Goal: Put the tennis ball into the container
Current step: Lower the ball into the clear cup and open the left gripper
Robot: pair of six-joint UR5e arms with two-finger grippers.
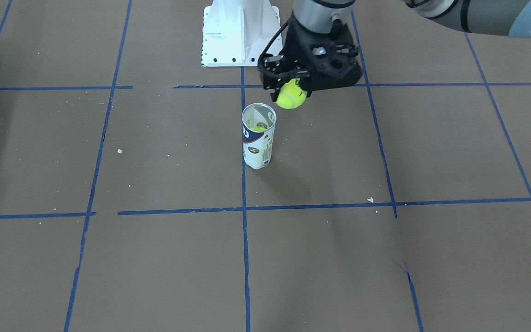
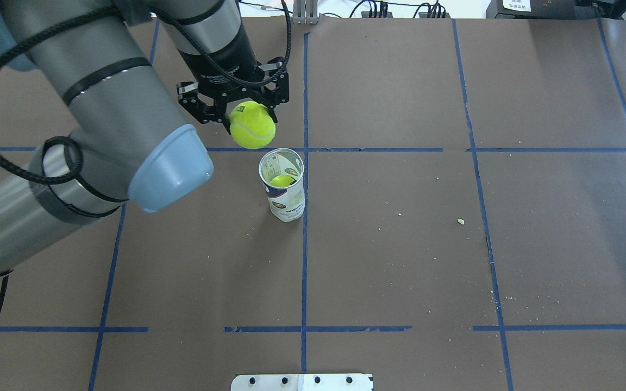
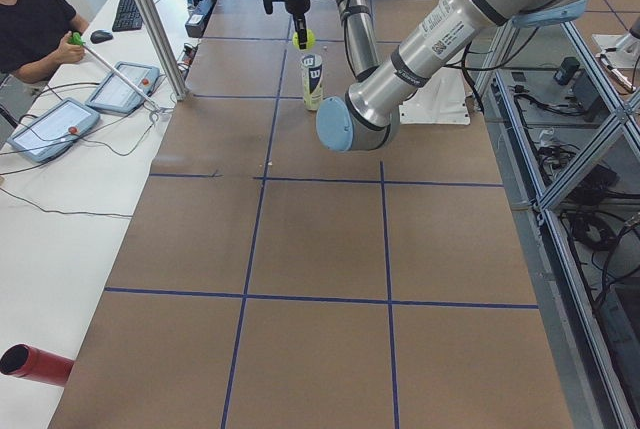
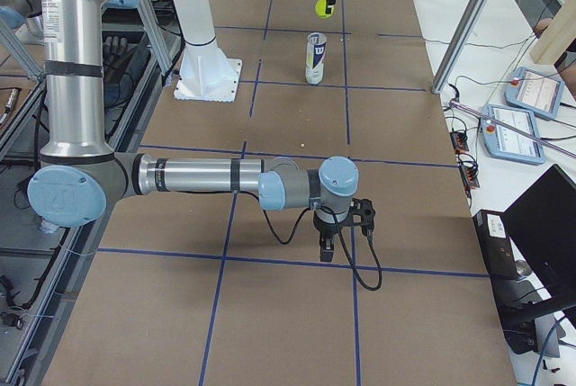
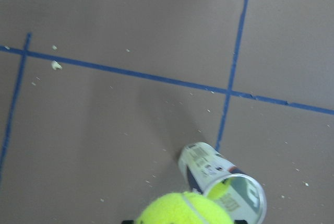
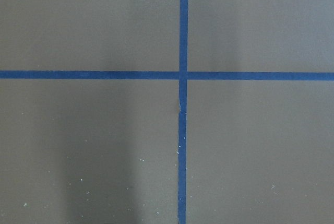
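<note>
My left gripper (image 2: 251,120) is shut on the tennis ball (image 2: 252,126), a bright yellow-green ball, and holds it in the air. The container (image 2: 286,190), a clear can with a white and navy label, stands upright on the brown table with its mouth open. Another yellow-green ball (image 2: 282,181) lies inside it. The held ball (image 1: 292,94) hangs above the can (image 1: 258,140), slightly toward my left side, not touching the rim. The left wrist view shows the ball (image 5: 183,209) close above the can's mouth (image 5: 232,192). My right gripper (image 4: 328,251) hovers low over the table far away; I cannot tell whether it is open or closed.
The white robot base plate (image 1: 240,34) sits behind the can. Blue tape lines and small crumbs (image 1: 370,199) mark the brown table. An operators' side table with tablets (image 3: 60,124) and a seated person (image 3: 30,19) runs along the far edge; a red cylinder (image 3: 35,364) lies there.
</note>
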